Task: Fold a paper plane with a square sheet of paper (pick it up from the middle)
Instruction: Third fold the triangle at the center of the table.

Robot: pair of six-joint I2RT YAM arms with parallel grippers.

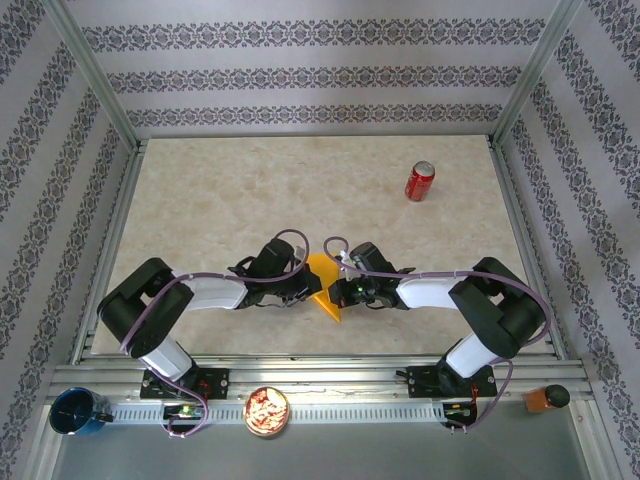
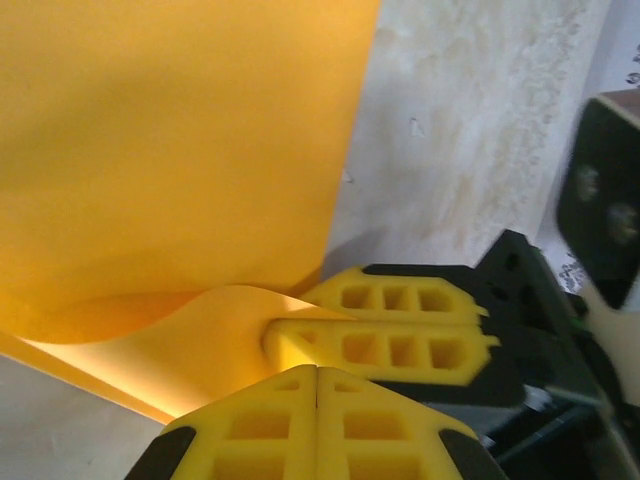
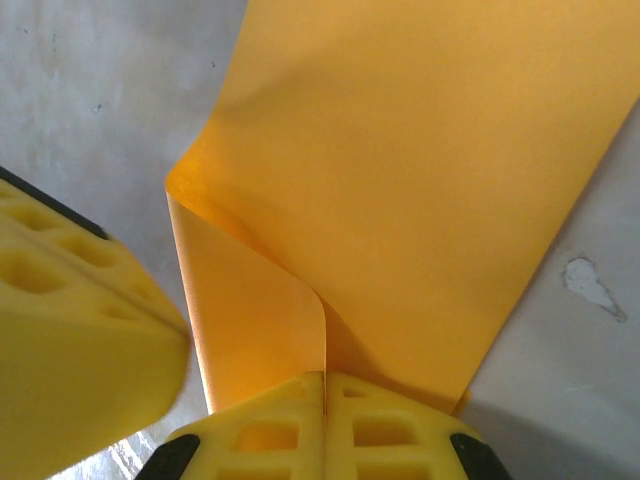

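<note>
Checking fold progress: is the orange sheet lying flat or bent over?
Bent over: the orange sheet curls back on itself in a soft loop where the right gripper pinches it.

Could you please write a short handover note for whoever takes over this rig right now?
Left end effector: shut and empty, beside the square sheet of paper, at a curled edge.
Right end effector: shut on the same sheet, close beside the left one.
Paper: between the two arms at the near middle of the table, bent over in a soft curve.
Done: sheet gripped by the right end effector only, a bend begun.
Left: press a crease and make all later folds; no dart shape yet.
</note>
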